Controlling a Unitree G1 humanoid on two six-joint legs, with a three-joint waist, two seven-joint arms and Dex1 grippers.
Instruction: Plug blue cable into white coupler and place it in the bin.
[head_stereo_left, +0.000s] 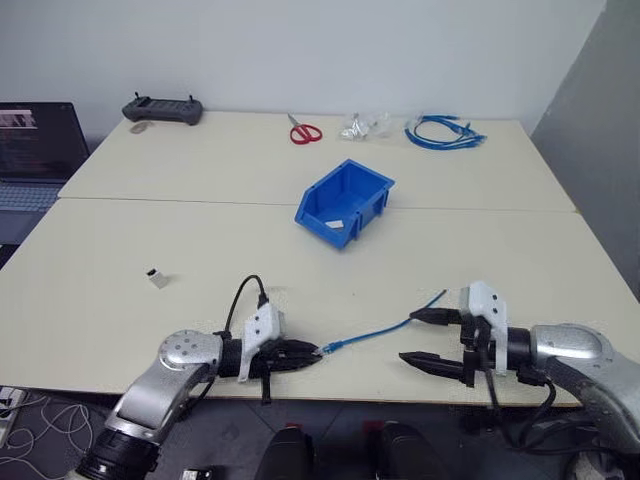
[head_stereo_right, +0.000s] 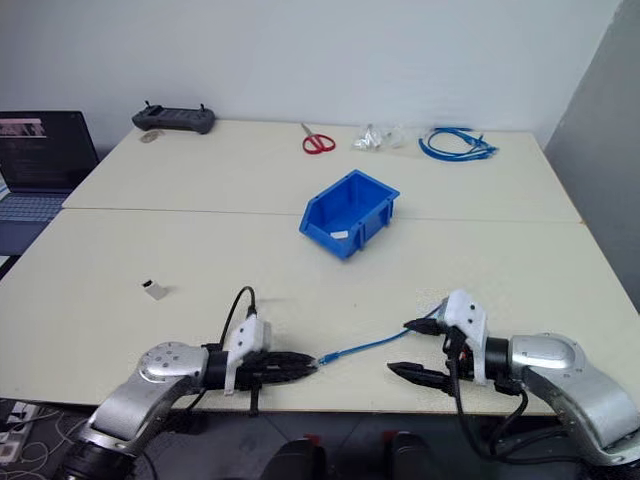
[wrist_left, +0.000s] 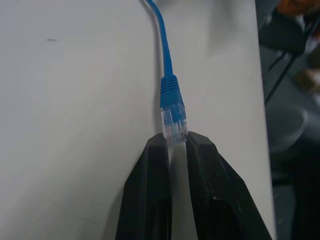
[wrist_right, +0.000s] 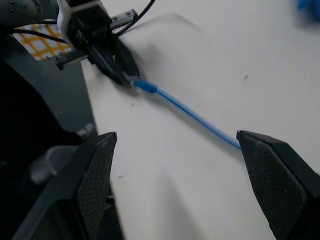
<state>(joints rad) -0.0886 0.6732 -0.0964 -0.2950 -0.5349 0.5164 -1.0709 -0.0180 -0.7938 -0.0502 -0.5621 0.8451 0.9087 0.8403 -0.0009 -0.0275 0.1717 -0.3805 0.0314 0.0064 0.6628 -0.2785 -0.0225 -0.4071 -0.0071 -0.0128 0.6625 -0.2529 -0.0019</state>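
Observation:
My left gripper (head_stereo_left: 312, 352) is shut on the clear plug (wrist_left: 173, 125) of the blue cable (head_stereo_left: 375, 331), near the table's front edge. In the left wrist view both black fingers (wrist_left: 210, 190) pinch the plug's tip. From there the cable runs right across the table and passes outside the far fingertip of my right gripper (head_stereo_left: 414, 337), which stands open without touching it. The right wrist view shows the cable (wrist_right: 200, 119) leading to the left gripper (wrist_right: 120, 72). The white coupler (head_stereo_left: 156, 278) lies alone on the table at the left. The bin (head_stereo_left: 366, 171) stands at the middle of the table.
Along the far edge lie a black controller (head_stereo_left: 162, 109), red scissors (head_stereo_left: 305, 131), clear plastic bags (head_stereo_left: 365, 125) and a coiled bundle of blue cables (head_stereo_left: 443, 132). A laptop (head_stereo_left: 35, 150) sits at the far left. A small white item (head_stereo_left: 337, 223) lies inside the bin.

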